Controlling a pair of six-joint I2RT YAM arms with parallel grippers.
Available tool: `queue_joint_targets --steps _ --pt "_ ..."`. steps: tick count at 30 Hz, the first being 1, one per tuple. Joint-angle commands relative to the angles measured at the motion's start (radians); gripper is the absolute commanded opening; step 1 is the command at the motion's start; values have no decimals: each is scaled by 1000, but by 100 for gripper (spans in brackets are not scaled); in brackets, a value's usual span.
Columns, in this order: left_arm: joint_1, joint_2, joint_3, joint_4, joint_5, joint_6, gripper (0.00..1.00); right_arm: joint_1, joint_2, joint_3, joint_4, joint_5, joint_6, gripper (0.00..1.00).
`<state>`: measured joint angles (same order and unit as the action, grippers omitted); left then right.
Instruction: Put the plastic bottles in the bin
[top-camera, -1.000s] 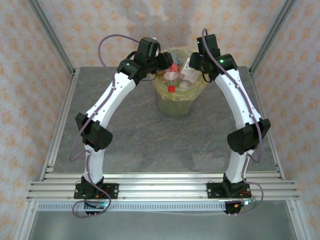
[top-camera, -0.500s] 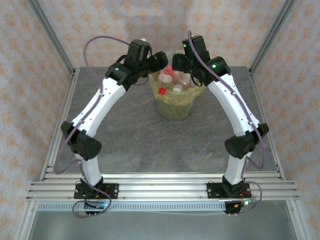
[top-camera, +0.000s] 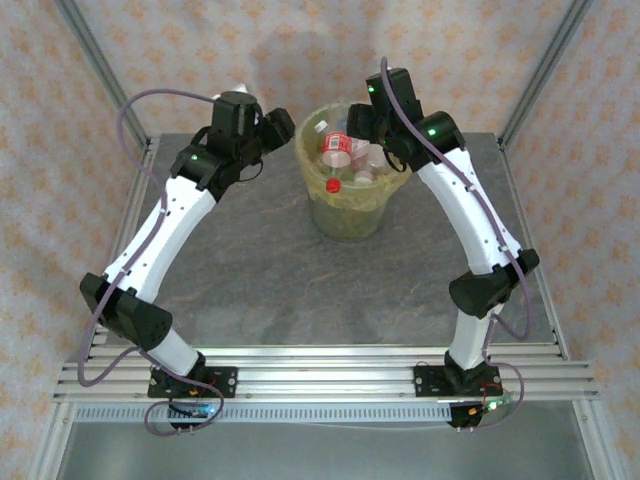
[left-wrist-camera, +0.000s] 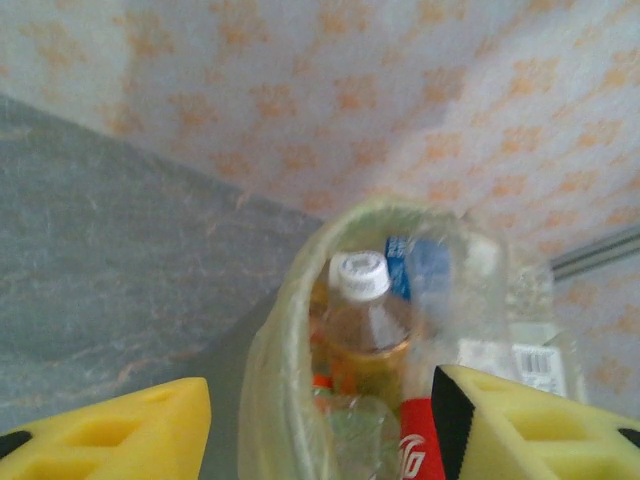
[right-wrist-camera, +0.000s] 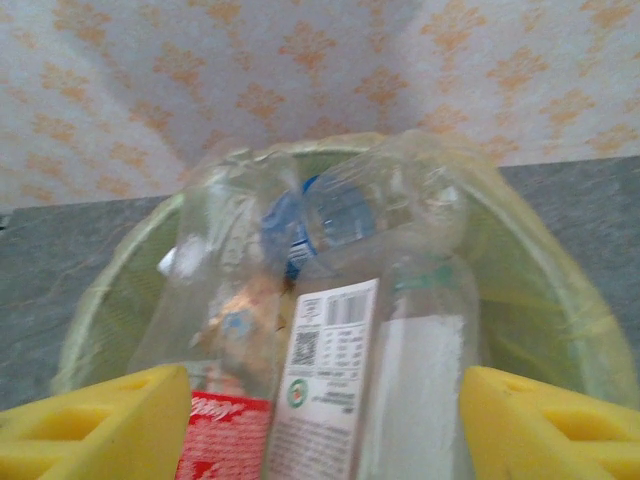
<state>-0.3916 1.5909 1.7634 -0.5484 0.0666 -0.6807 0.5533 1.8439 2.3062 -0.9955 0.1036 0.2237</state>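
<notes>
The bin (top-camera: 347, 212), pale yellow-green with a yellowish bag, stands at the table's far middle, heaped with plastic bottles. A red-labelled bottle (top-camera: 337, 144) and a red cap (top-camera: 335, 185) lie on top. My left gripper (top-camera: 281, 127) hangs open just left of the rim. In the left wrist view its yellow pads frame the bin's edge (left-wrist-camera: 262, 380), a white-capped amber bottle (left-wrist-camera: 362, 320) and a red label (left-wrist-camera: 416, 450). My right gripper (top-camera: 359, 119) is open over the bin's right rim. In the right wrist view a white-labelled bottle (right-wrist-camera: 335, 390) and a blue-labelled bottle (right-wrist-camera: 345, 215) lie below my right gripper (right-wrist-camera: 322, 430), touching neither pad.
The grey table (top-camera: 260, 270) spreads bare in front of the bin. Patterned walls and metal frame posts (top-camera: 100, 70) close in the back and sides. An aluminium rail (top-camera: 320, 375) carries both arm bases at the near edge.
My left arm has swung left and back, so its gripper went from over the bin's left rim to beside it. The right gripper shifted slightly left over the bin.
</notes>
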Motion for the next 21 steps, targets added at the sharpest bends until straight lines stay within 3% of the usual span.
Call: queue_joint_targets --steps 1,12,21 --pt "-27 2 -32 24 24 -1 53 17 35 11 31 -103 38 68" --pt "-93 94 8 15 75 0 44 -3 151 59 -17 25 84 43" --pt "-106 151 63 1 94 3 44 -29 112 84 -36 73 47 47"
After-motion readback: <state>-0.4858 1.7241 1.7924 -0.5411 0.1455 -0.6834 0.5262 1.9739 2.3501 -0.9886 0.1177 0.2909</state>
